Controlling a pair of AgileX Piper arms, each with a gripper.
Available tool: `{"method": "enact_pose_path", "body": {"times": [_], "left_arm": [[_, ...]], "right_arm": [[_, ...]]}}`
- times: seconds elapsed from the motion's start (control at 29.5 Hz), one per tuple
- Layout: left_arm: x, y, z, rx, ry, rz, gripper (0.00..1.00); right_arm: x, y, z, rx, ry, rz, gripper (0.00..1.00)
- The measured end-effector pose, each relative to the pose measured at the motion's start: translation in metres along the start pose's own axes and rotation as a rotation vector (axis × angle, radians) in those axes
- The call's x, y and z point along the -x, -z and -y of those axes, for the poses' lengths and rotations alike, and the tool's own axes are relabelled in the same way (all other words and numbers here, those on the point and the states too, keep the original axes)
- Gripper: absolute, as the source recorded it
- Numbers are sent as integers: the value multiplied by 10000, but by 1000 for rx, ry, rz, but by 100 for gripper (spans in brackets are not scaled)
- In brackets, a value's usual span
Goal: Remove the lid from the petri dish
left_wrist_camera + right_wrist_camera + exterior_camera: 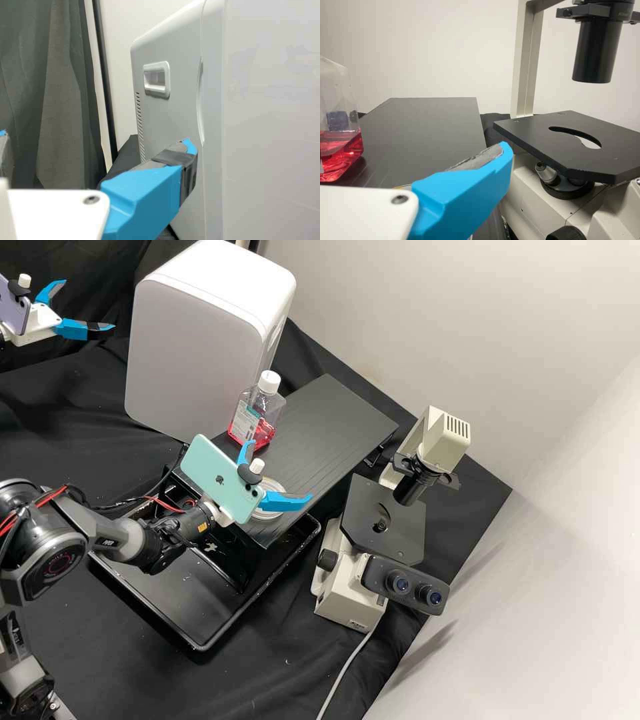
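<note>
The petri dish (275, 492) is seen on the front end of the black platform (333, 427), near the edge closest to the arm, and is partly covered by the right claw (281, 469). Its lid cannot be told apart from its base. The right claw is held spread over that end of the platform, one blue finger (470, 185) on either side of the dish; whether the dish is touched cannot be told. A flask (257, 415) of red liquid is stood on the platform's left edge, behind the dish. The left claw (89, 304) is held spread and empty, well off to the platform's left, beyond the white cabinet (207, 333) that is set just beside the platform. A microscope (393, 533) is placed at the platform's right.
</note>
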Motion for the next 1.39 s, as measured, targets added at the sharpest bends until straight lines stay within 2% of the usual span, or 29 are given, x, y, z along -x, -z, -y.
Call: {"method": "enact_pose_path", "body": {"times": [0.41, 0.51, 0.61, 0.68, 0.78, 0.88, 0.95, 1.02, 1.09, 1.15, 1.25, 1.39], "left_arm": [[0, 0, 0, 0, 0, 0, 100], [-5, -9, 20, 1, 6, 2, 100], [-5, -42, 30, 15, 7, 0, 100], [-2, -110, 35, 16, 3, 23, 100], [21, -262, 81, 14, 21, 79, 100], [68, -481, 123, 15, 20, 177, 100], [107, -588, 169, 13, 7, 242, 100], [148, -695, 244, 16, 1, 307, 100], [189, -760, 345, 23, 17, 348, 100], [240, -802, 462, 20, 57, 373, 100], [329, -861, 578, 37, 113, 405, 100], [475, -959, 685, 39, 170, 460, 100]], "right_arm": [[0, 0, 0, 0, 0, 0, 100], [0, 0, 0, 0, 0, 0, 100], [0, 0, 0, 0, 0, 0, 100], [0, 0, 0, 0, 0, 0, 100], [0, 0, 0, 0, 0, 0, 100], [0, 0, 0, 0, 0, 0, 100], [0, 0, 0, 0, 0, 0, 100], [0, 0, 0, 0, 0, 0, 100], [0, 0, 0, 0, 0, 0, 100], [0, 0, 0, 0, 0, 0, 100], [0, 0, 0, 0, 0, 0, 100], [0, 0, 0, 0, 0, 0, 100]]}}
